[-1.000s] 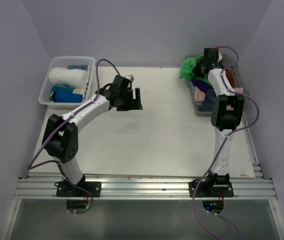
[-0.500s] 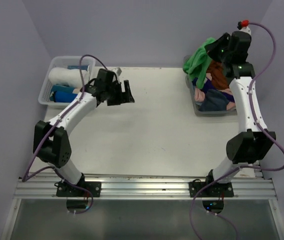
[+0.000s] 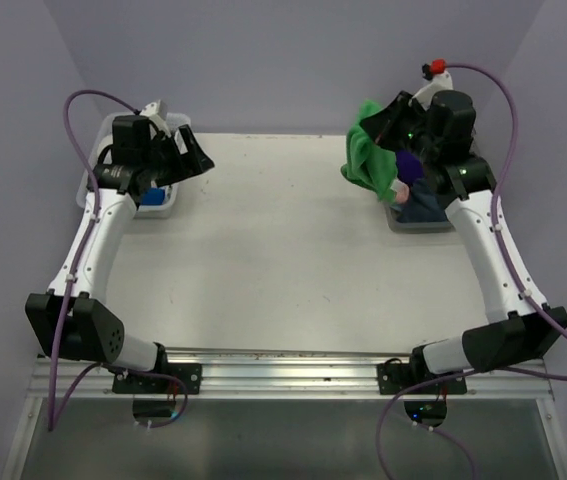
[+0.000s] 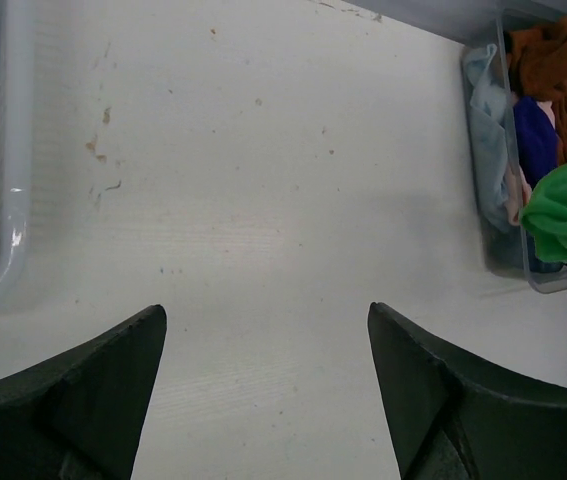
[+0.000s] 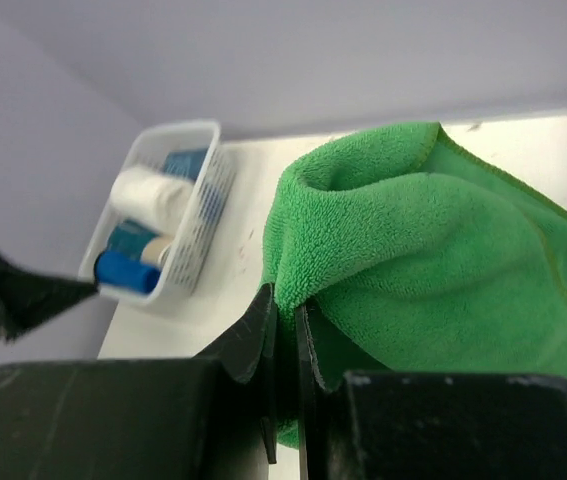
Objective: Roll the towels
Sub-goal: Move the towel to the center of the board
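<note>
Your right end effector (image 5: 285, 312) is clenched on the green towel (image 5: 433, 260), jaws pinched almost together on a fold at its edge. In the top view the towel hangs in the air from that grip. It's over the inner rim of the clear tub (image 3: 418, 226) at the far right of the tabletop (image 3: 283, 260), and it spills a little past the rim toward the middle.

The rest of the pile sits in the tub: rust-brown towel (image 4: 548, 55), purple towel (image 4: 535, 135), and a pale grey towel (image 4: 483, 110) pressed against the tub wall.

Your left end effector (image 4: 265, 312) is released, jaws wide, nothing between them, only bare tabletop below. It's up at the far left, by the white basket (image 5: 206, 205). In the basket you've got a white roll (image 5: 151, 195) and a blue roll (image 5: 128, 272) side by side.
</note>
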Robot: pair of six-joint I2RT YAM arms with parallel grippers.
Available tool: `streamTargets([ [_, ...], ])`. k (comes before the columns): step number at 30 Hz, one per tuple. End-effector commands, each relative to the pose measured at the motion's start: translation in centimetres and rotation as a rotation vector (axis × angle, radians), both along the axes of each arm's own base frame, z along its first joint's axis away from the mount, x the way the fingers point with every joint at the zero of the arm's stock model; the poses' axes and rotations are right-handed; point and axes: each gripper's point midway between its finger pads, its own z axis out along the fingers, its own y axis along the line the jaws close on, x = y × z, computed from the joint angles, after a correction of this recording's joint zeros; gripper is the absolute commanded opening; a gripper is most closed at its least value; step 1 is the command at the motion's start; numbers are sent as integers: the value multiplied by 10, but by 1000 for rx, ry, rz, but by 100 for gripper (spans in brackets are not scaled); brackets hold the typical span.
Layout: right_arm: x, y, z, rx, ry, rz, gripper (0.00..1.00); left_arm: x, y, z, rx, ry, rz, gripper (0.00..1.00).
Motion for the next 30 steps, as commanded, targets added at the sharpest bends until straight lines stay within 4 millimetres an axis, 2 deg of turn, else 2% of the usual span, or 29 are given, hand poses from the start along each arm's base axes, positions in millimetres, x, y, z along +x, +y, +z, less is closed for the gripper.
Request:
streamTargets([
  [1, -42, 45, 7, -9, -42, 156, 4, -5, 20, 16, 26, -22, 15, 86],
  [2, -47, 56, -1, -7, -22, 175, 4, -4, 26, 16, 28, -19, 31, 86],
  [3, -58, 80, -21, -7, 11, 233, 4, -4, 30, 15, 33, -17, 38, 86],
  [4, -64, 92, -33, 9, 41, 257, 4, -4, 32, 13, 33, -12, 44, 86],
  [6, -71, 120, -73, 8, 123, 312, 11, -6, 37, 8, 30, -3, 60, 86],
  [7, -87, 148, -88, 8, 165, 382, 18, -4, 37, 8, 24, -15, 60, 86],
  [8, -89, 165, -115, -20, 223, 417, 42, -5, 35, 5, 12, -16, 55, 86],
  [9, -99, 180, -131, -52, 271, 474, 53, -9, 29, -7, -16, 11, 34, 86],
  [10, -111, 194, -142, -113, 288, 536, 67, -8, 26, -10, -27, 8, 23, 86],
  [11, -116, 191, -166, -172, 372, 539, 70, -11, 23, -23, -37, 39, 14, 86],
  [13, -106, 173, -182, -230, 389, 453, 72, -14, 21, -33, -20, 57, 17, 86],
  [14, -104, 160, -198, -244, 410, 416, 72, -18, 15, -45, 5, 81, 10, 86],
  [16, -95, 137, -207, -210, 438, 370, 70, -24, 2, -61, 29, 113, -12, 84],
  [17, -93, 131, -217, -205, 461, 357, 69, -33, -11, -79, 50, 155, -43, 83],
  [18, -92, 118, -237, -208, 517, 331, 68, -39, -17, -91, 52, 188, -52, 83],
  [19, -94, 117, -246, -207, 542, 334, 68, -42, -21, -104, 48, 219, -54, 82],
  [20, -98, 115, -257, -222, 568, 341, 68, -54, -25, -129, 39, 279, -58, 81],
  [22, -108, 126, -279, -233, 624, 387, 69, -56, -30, -149, 19, 307, -67, 81],
  [23, -111, 131, -286, -243, 644, 403, 69, -64, -36, -163, 2, 345, -82, 82],
  [25, -123, 145, -305, -291, 675, 448, 74, -64, -42, -178, -4, 373, -93, 82],
  [27, -125, 154, -315, -312, 679, 459, 74, -66, -51, -186, 6, 393, -119, 83],
  [28, -125, 154, -329, -319, 707, 452, 74, -67, -54, -194, 14, 416, -125, 83],
  [30, -119, 155, -339, -332, 713, 429, 72, -66, -58, -199, 19, 429, -141, 77],
])
